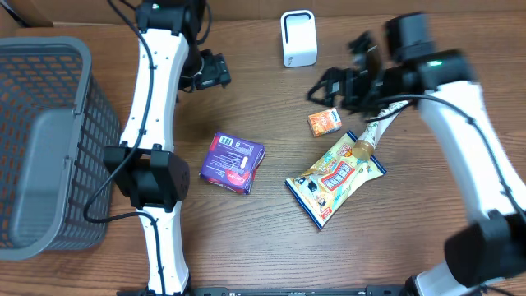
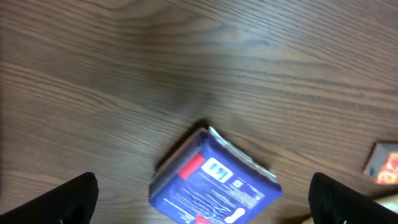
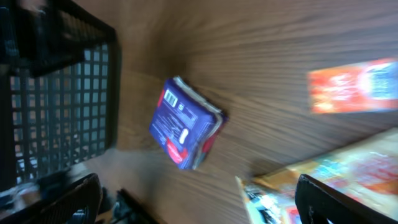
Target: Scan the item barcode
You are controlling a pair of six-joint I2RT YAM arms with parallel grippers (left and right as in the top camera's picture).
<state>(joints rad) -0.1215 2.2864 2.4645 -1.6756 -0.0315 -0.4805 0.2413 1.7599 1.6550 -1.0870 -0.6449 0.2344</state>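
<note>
Wood-grain table, overhead + 2 wrist cams.

Item: purple pack lies flat on the table approx centre and rotated a bit. Nothing is touching it. Label side w/ white + red print faces up. Can make out a barcode at this res.

White scanner stands upright at the top of the overhead view, well apart from the pack.

Left gripper: sits between pack and scanner side, clear of both. On the wrist cam its 2 fingers are in opposite bottom corners, so jaws are spread wide w/ nothing in them. The pack shows on the table between them, no contact.

Right gripper: blurred, near the orange box, above the top end of the yellow snack bag. On the wrist cam its fingers are also at both bottom corners, so it's wide apart and holding nothing.

Grey mesh basket is at the left table edge, beside the left arm, apart from the pack. Orange box and snack bag lie right of the pack, not touching it.
</note>
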